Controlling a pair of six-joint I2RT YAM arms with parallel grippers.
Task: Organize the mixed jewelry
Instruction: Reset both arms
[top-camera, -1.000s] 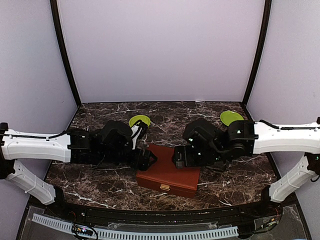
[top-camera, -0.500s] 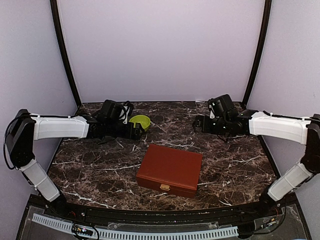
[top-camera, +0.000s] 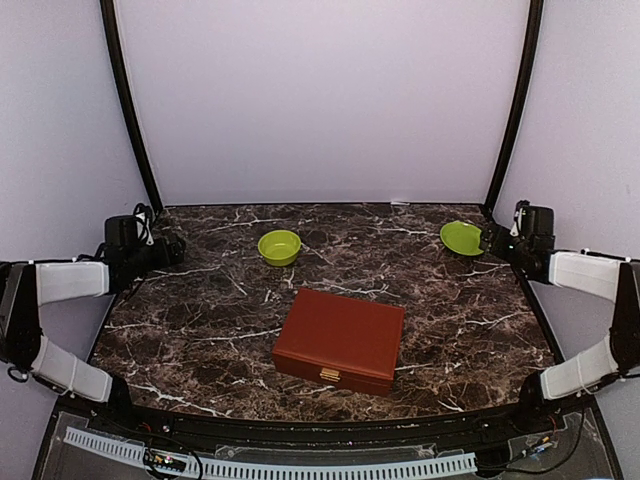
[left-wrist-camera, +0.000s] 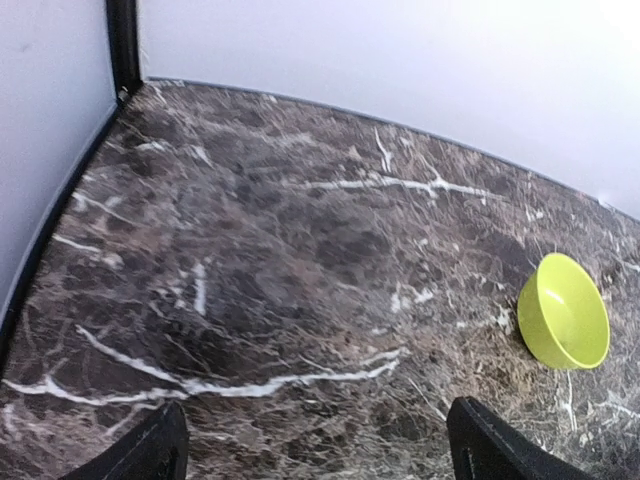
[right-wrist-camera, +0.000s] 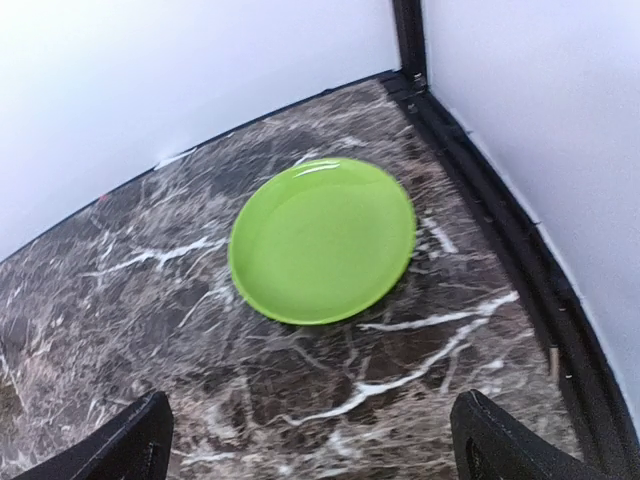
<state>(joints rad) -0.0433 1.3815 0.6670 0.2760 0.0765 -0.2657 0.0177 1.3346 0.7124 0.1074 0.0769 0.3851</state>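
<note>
The mixed jewelry is out of view in every frame. The red-brown box (top-camera: 340, 340) lies shut in the middle of the table, its clasp toward the near edge. My left gripper (top-camera: 168, 247) hangs at the far left edge, well away from the box. In its wrist view the left gripper (left-wrist-camera: 320, 452) is open over bare marble, nothing between its fingertips (left-wrist-camera: 492, 448). My right gripper (top-camera: 495, 240) sits at the far right edge beside the lime-green plate (top-camera: 461, 237). From its own wrist camera, the right gripper (right-wrist-camera: 318, 445) stands open and empty, just short of the plate (right-wrist-camera: 322, 240).
A lime-green bowl (top-camera: 279, 246) stands behind the box, left of centre, and shows at the right of the left wrist view as the bowl (left-wrist-camera: 563, 311). Black frame posts and pale walls close in the marble table (top-camera: 200, 330) on the left, right and back.
Both arms have drawn back from the box's far edge, the left one to the left side and the right one to the right. The box stays shut in place.
</note>
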